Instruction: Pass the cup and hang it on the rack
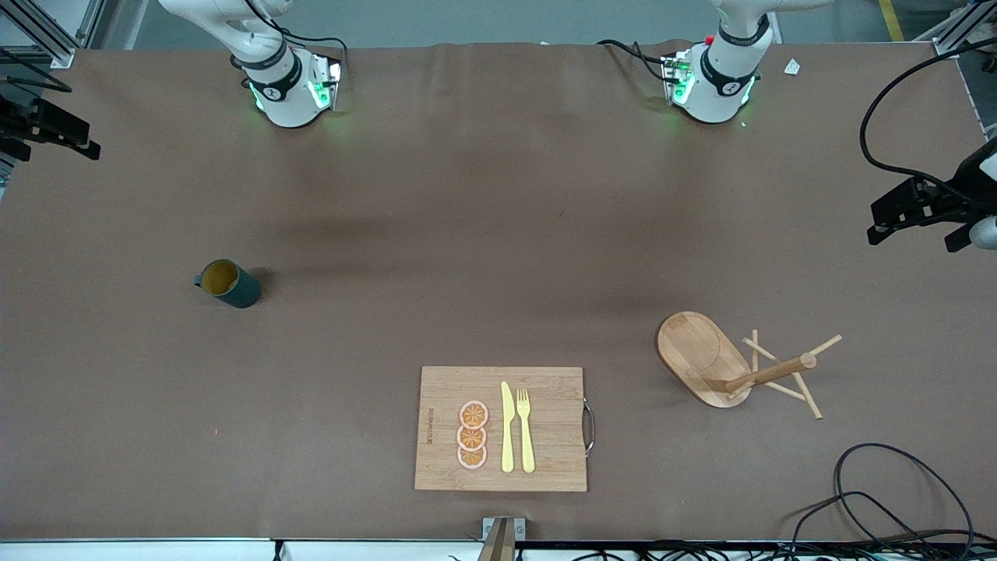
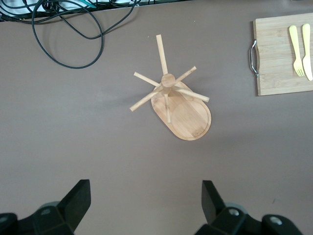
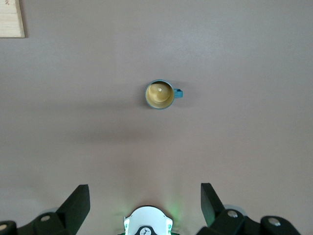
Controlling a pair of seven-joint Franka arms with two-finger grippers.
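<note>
The cup [image 1: 227, 283] [image 3: 160, 94], dark teal with a yellow inside, stands upright on the brown table toward the right arm's end. The wooden rack [image 1: 767, 372] [image 2: 167, 81] stands on its oval base [image 1: 695, 352] toward the left arm's end, its thin pegs bare. My right gripper [image 3: 145, 190] hangs open high over the table between its own base and the cup, holding nothing. High above the table, my left gripper [image 2: 145, 193] is open and empty too, with the rack below and ahead of it.
A cutting board [image 1: 545, 460] with orange slices [image 1: 472, 435], a yellow knife [image 1: 507, 427] and fork [image 1: 526, 429] lies near the front edge. Black cables [image 1: 896, 499] loop at the front corner toward the left arm's end. The arm bases [image 1: 288, 86] [image 1: 713, 82] stand farthest from the camera.
</note>
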